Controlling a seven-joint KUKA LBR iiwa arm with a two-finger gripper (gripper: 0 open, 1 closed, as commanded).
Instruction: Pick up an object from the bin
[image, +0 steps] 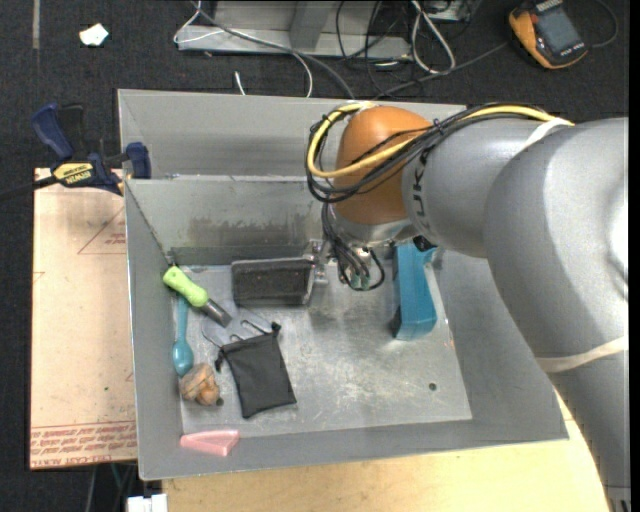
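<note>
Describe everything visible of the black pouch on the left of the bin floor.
The black pouch is flat, roughly rectangular, and looks like soft matte fabric. It lies flat on the grey bin floor, turned at a slant, with a thin dark loop or clip at its upper end. A brown lump lies close on its left; whether they touch is unclear.

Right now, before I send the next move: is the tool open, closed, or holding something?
Tool: cannot be told. It sits at the bin's back, between the dark grey rectangular block and the blue piece.
</note>
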